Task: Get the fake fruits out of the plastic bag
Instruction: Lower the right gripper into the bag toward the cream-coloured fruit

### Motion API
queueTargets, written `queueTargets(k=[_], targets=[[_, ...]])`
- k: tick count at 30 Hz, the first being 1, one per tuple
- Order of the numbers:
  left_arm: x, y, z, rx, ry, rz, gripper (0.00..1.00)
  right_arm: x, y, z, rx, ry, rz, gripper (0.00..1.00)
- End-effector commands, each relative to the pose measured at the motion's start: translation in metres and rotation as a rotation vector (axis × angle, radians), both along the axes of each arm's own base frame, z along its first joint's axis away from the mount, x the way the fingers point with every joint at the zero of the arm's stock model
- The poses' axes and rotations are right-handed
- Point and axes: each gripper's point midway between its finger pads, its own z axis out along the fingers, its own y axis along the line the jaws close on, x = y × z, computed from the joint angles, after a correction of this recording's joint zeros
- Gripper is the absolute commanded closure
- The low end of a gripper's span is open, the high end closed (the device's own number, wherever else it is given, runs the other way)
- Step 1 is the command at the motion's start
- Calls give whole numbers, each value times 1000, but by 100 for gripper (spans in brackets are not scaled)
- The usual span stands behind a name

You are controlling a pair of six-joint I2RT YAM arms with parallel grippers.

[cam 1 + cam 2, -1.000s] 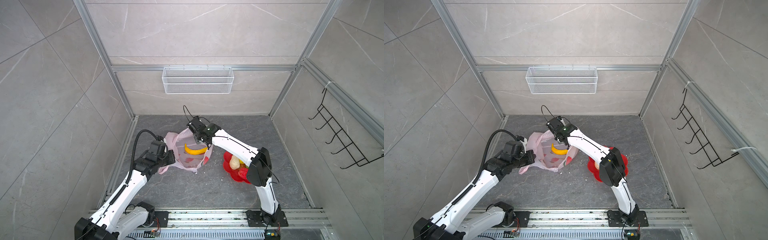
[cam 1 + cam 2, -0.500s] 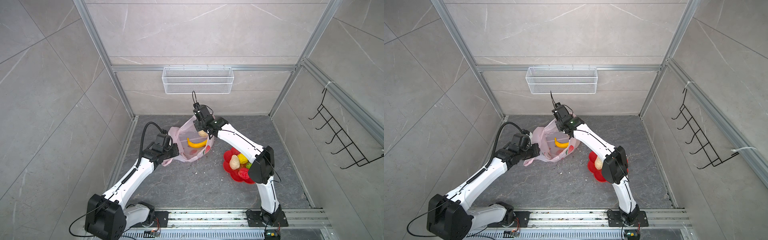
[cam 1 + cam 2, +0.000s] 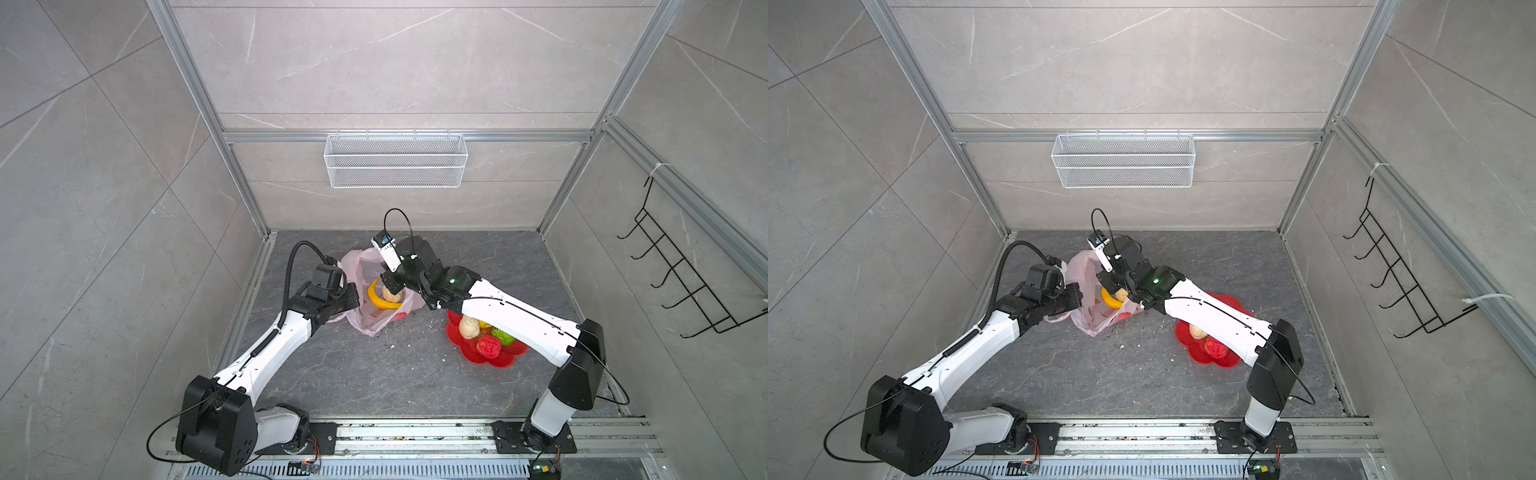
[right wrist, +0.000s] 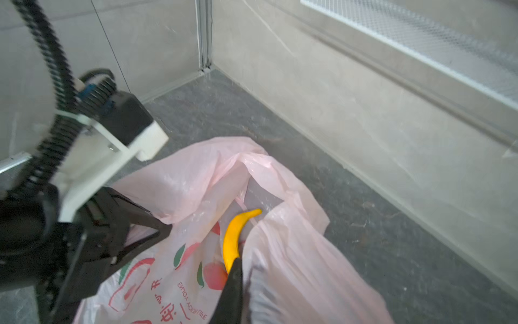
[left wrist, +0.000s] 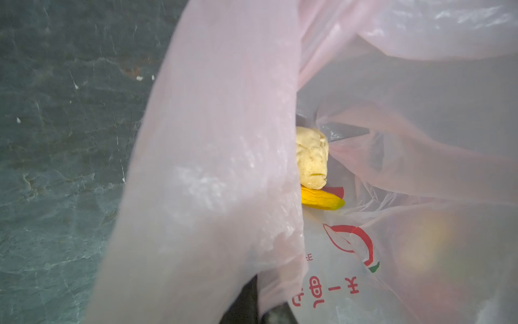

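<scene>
Inside the bag (image 3: pixel 365 322), a beige lump lies loose beside the banana; our right gripper (image 3: pixel 390 284) looks clamped on the film at the rim. Our left gripper (image 3: pixel 351 297) is pinched on the rim, holding the mouth open. We're holding the bag with both grippers; the lump is still inside it.

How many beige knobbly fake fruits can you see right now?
2 beige knobbly fake fruits: one inside the translucent pale-pink plastic bag, by the yellow plastic banana; one on the red flower-shaped dish. More could hide under plastic.
</scene>
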Motion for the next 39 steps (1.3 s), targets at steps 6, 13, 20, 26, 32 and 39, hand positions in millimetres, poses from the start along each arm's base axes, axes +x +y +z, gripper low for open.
queueTargets(k=[6,13,20,26,32,39], targets=[[-43,9,-7,17,121,-48,100,-16,-34,-43,-14,120,-161,77],[-64,7,-11,6,187,-89,100,-49,-45,-71,-78,220,-239,48],[-60,19,-20,57,183,-31,100,-93,-53,-67,-96,273,-258,37],[-49,18,-17,32,148,12,100,-123,-62,-75,-110,329,-290,35],[-46,19,-6,18,101,27,100,-138,-53,-74,-118,335,-246,38],[-44,18,-1,10,73,19,100,-140,-15,-55,-132,297,-101,57]])
